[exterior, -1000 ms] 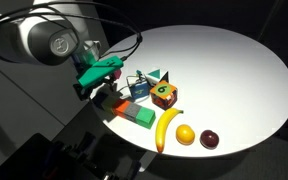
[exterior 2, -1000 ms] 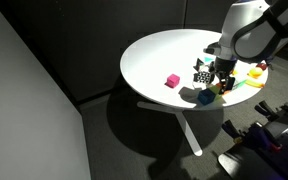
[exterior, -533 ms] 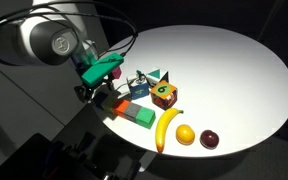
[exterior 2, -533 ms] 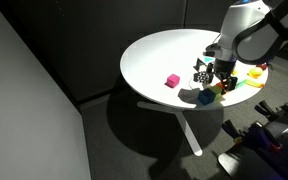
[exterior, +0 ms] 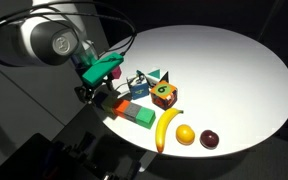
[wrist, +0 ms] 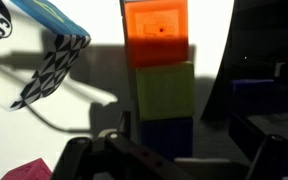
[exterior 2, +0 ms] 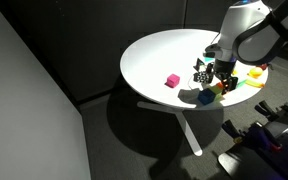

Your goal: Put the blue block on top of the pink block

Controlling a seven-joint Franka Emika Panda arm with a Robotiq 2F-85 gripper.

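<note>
In the wrist view the dark-blue block (wrist: 167,138) lies at the near end of a row with a green block (wrist: 164,92) and an orange block (wrist: 156,35). My gripper (wrist: 174,162) is open, with one finger on each side of the blue block and a gap on both sides. The pink block (wrist: 29,170) shows at the lower left corner. In an exterior view the pink block (exterior 2: 171,81) sits alone on the white table, left of the gripper (exterior 2: 216,82), and the blue block (exterior 2: 206,97) is near the table edge. In the other one the blue block is in shadow beside the gripper.
A blue-and-white pictured cube (exterior: 139,87), a teal triangular block (exterior: 159,76) and a red-orange numbered cube (exterior: 165,95) stand close to the row. A banana (exterior: 167,128), a yellow fruit (exterior: 185,134) and a dark fruit (exterior: 210,139) lie near the round table's (exterior: 234,70) front edge.
The gripper has barely shifted over the last second. No block has moved.
</note>
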